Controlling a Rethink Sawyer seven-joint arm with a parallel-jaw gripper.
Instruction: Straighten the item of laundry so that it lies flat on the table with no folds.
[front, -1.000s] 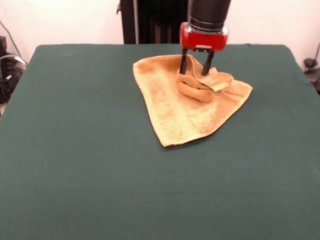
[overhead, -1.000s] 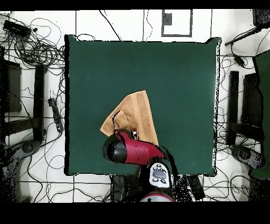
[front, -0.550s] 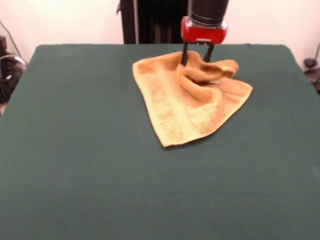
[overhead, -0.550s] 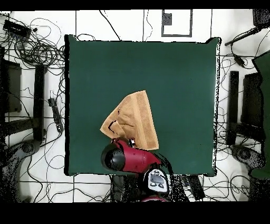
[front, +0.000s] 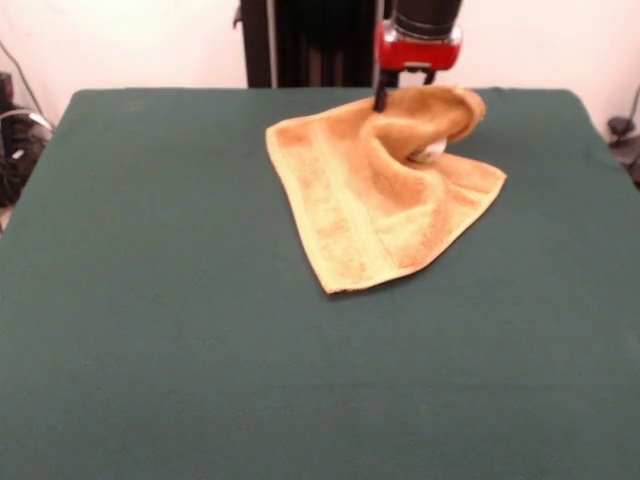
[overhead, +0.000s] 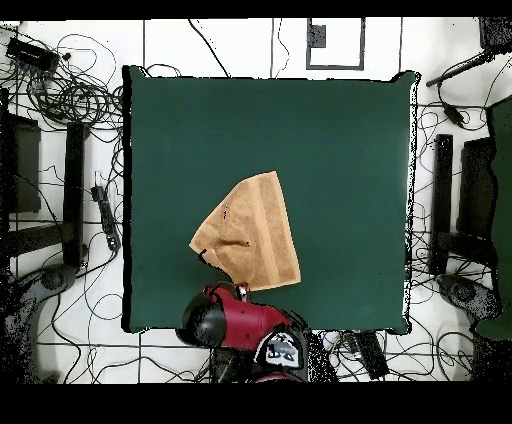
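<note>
I see the gripper (front: 405, 92) closed on the towel (front: 375, 205), pinching a raised fold at the cloth's far edge in the front view. That fold arches up off the table (front: 150, 330), with a small white label (front: 430, 152) showing beneath it. The rest of the towel lies flat, one corner pointing toward the camera. Overhead, the arm (overhead: 235, 320) sits at the towel's lower edge.

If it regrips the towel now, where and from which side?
Take the raised fold at the towel's far corner, where the gripper already pinches it, coming straight down. It stands clear of the table; the rest lies flat, offering no edge.
</note>
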